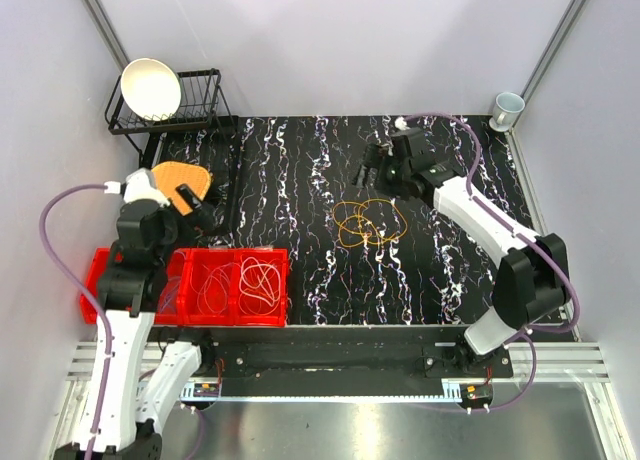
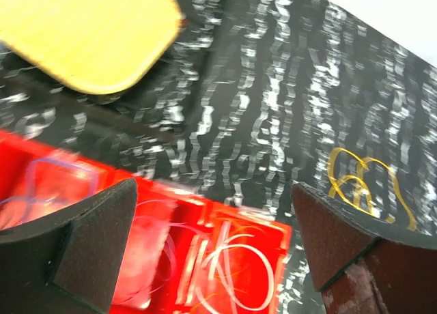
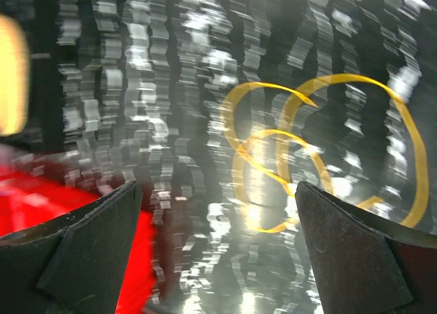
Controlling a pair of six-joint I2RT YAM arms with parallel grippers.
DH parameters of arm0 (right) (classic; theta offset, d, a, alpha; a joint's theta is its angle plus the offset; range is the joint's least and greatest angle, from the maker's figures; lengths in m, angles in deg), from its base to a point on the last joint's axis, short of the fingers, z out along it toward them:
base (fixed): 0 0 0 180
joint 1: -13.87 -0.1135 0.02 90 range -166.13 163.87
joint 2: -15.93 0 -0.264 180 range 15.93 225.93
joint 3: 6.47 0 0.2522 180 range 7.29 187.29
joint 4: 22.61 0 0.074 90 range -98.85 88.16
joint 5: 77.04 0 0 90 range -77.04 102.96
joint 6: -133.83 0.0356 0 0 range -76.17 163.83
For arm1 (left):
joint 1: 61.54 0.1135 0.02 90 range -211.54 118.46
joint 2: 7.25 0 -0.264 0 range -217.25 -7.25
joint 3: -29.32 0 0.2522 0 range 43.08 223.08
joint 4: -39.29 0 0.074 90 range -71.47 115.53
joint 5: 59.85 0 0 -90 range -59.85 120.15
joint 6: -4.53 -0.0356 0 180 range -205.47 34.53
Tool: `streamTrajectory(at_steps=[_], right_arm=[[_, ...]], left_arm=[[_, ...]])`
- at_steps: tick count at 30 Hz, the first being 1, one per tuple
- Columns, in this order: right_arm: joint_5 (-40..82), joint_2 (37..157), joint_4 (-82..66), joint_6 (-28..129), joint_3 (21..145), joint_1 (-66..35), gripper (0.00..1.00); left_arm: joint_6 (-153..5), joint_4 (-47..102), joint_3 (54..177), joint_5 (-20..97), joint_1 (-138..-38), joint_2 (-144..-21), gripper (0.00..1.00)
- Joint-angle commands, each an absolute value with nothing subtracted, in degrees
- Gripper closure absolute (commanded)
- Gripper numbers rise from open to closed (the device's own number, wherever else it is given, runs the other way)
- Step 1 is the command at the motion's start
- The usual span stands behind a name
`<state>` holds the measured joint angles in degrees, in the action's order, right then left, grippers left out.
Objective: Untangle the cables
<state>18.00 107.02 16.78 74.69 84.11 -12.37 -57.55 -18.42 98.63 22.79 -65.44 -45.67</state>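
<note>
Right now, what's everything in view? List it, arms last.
loose cables: one tangled bunch, yellow-orange, centre of mat
binned cables: several loops, whitish-pink plus a purplish one, in the bin's compartments; exact count unclear
bin: one, red, divided, near left
board: one, yellow-orange, flat on the mat beyond the bin
dish rack: one, black wire, far left
bowl: one, white, in the rack
mug: one, pale, far right corner
mat: one, black with white squiggles
left gripper: open, over the bin
right gripper: open, near the loose cables
</note>
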Motion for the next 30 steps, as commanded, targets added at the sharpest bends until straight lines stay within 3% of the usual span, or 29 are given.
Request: streamTrajectory(at_steps=[1, 6, 13, 18, 30], right_arm=[[17.17, 107.68, 11.56, 73.81, 79.46, -9.87, 0.00], [19.72, 108.04, 7.16, 77.14, 74.97, -6.44, 0.00], [21.23, 106.98, -0.93, 82.85, 66.37, -6.35, 0.00], [19.99, 107.25, -4.18, 82.33, 63.37, -5.73, 0.00], [20.25, 106.90, -8.32, 85.32, 57.74, -3.27, 0.00]], left_arm=[[-56.47, -11.66, 100.74, 32.23, -68.29, -50.04, 0.01], [-54.10, -7.61, 103.28, 27.54, -79.44, -57.07, 0.03], [-50.05, -4.27, 110.48, 18.12, -96.75, -77.17, 0.08], [-52.07, -3.13, 117.86, 17.05, -102.84, -89.06, 0.14], [-61.39, -3.48, 130.35, 19.78, -112.86, -112.61, 0.17]])
